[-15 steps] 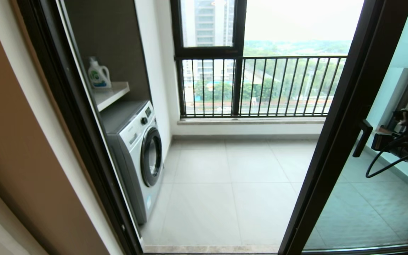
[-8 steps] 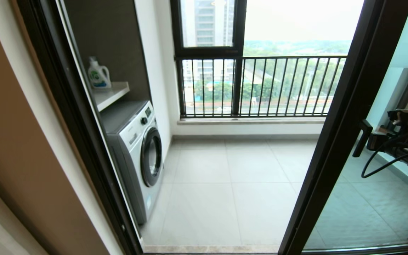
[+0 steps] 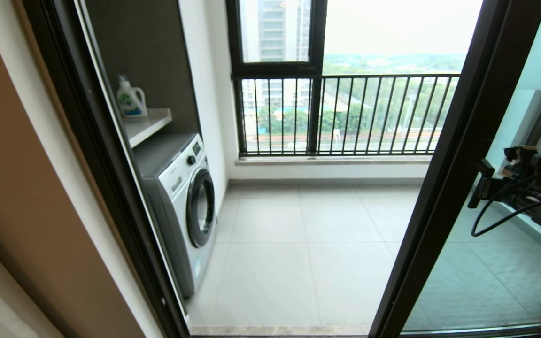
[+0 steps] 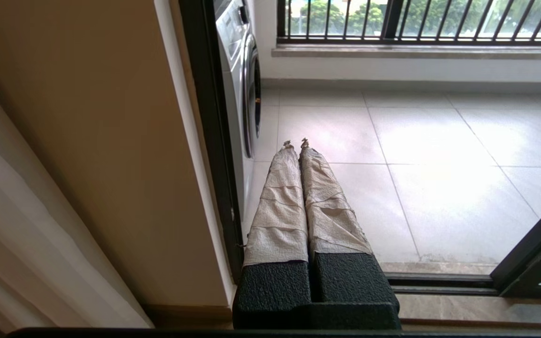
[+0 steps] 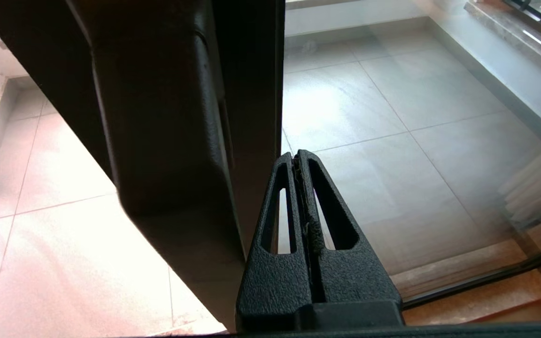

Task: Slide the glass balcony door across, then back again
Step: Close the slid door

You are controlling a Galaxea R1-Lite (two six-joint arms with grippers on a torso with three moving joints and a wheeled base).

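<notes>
Right gripper [image 5: 298, 157], its two black slotted fingers pressed together with nothing between them, sits just beside the short dark bar handle [image 3: 479, 184] of the glass balcony door [image 3: 458, 178], a tall clear pane in a dark brown-black frame standing at the right of the opening. Seen from the wrist, the closed tips lie in the narrow gap by the handle [image 5: 167, 122], close against the frame; actual contact cannot be confirmed. That placement looks chosen so the fingers can act as a hook or pusher against the bar rather than a clamp, which suits a door that only needs sideways force along its floor track [image 4: 439, 284]. Left gripper [image 4: 297, 143], its cloth-wrapped fingers also together and empty, hangs low near the tan wall [image 4: 87, 141] and left door jamb [image 3: 96, 155], idle. Beyond the doorway stand a white front-loading washing machine [image 3: 183, 197] and the black-railed outer window [image 3: 341, 115].
</notes>
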